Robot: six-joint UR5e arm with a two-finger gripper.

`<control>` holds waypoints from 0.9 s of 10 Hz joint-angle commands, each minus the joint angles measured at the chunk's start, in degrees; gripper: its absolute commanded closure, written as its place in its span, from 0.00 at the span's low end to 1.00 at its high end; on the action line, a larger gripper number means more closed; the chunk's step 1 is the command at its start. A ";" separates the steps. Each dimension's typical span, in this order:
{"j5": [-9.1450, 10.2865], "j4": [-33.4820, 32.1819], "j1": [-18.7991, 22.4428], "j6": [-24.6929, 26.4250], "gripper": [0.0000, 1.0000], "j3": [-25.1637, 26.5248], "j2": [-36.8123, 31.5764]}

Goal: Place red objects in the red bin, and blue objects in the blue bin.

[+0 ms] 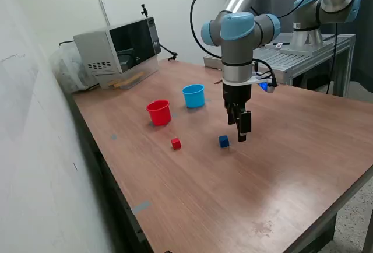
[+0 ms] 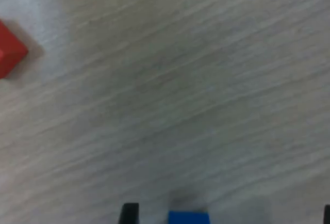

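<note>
So far I judge the sorting no more than partly done: one red cube (image 1: pixel 176 143) and one blue cube (image 1: pixel 224 141) sit loose on the worktop (image 1: pixel 245 194), and I cannot see into the red cup (image 1: pixel 158 112) or the blue cup (image 1: pixel 193 96) to tell what they hold. My jaws hang low, just beside the blue cube on the exterior view's right, with nothing between them. The wrist view shows one finger (image 2: pixel 129 213) at the picture's rim with a gap to the blue cube (image 2: pixel 188 217), so I read them as apart. The red cube (image 2: pixel 10 53) lies well apart from it. Both cups stand upright, near each other, farther back toward the microwave (image 1: pixel 119 48). Open wood surrounds both cubes, and the worktop's edges are well away, so I expect an unobstructed path to the cups.
</note>
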 commanded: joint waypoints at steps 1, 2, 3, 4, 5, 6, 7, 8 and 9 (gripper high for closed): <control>-0.50 -0.36 -0.22 0.00 0.00 -0.92 1.08; -0.77 -0.62 -0.40 0.00 0.00 -1.09 1.08; -0.77 -0.71 -0.57 0.00 0.00 -1.10 1.08; -0.86 -1.06 -1.01 0.00 0.00 -1.01 1.26; -0.86 -1.06 -1.63 0.00 0.00 -0.83 1.26; -0.86 -1.24 -2.15 0.00 0.00 -0.48 1.26; -0.86 -1.41 -2.33 0.00 0.00 -0.31 1.26; -0.86 -2.11 -2.42 0.00 1.00 -0.30 1.35; -0.77 -2.21 -2.42 0.00 1.00 -0.39 1.70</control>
